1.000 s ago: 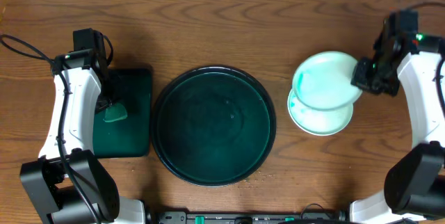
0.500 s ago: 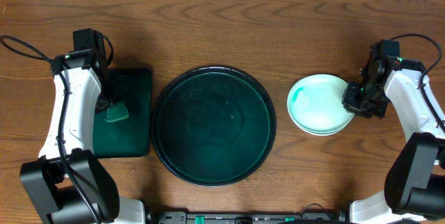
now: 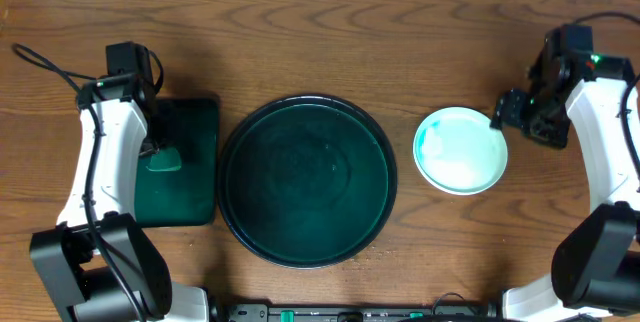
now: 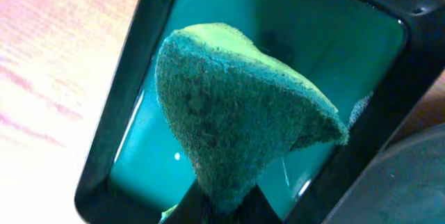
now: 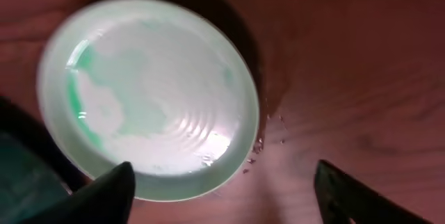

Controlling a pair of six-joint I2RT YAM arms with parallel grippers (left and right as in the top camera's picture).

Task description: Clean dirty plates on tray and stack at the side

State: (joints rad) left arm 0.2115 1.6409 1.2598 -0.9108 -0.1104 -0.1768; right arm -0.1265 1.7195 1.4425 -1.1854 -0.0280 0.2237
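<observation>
Green sponge (image 4: 236, 113) in left claw (image 4: 221, 206) over small tray (image 3: 190, 194); right claw (image 5: 222, 182) wide, beside plates (image 5: 149, 99).

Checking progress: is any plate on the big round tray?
No, the round tray holds no plate; the plates sit on the table to its right.

Soft, even light leaves the overhead view sharp, with a faint sheen on the round tray (image 3: 307, 180). Just ahead of the left gripper (image 4: 221, 209) the sponge (image 4: 236, 113) is crisp, while the tabletop (image 4: 62, 43) to its left washes out pink. The right wrist view is dim. White glare ripples on the plate (image 5: 149, 99) ahead of the right gripper (image 5: 222, 182), whose fingers (image 5: 104, 193) are dark blurs.
</observation>
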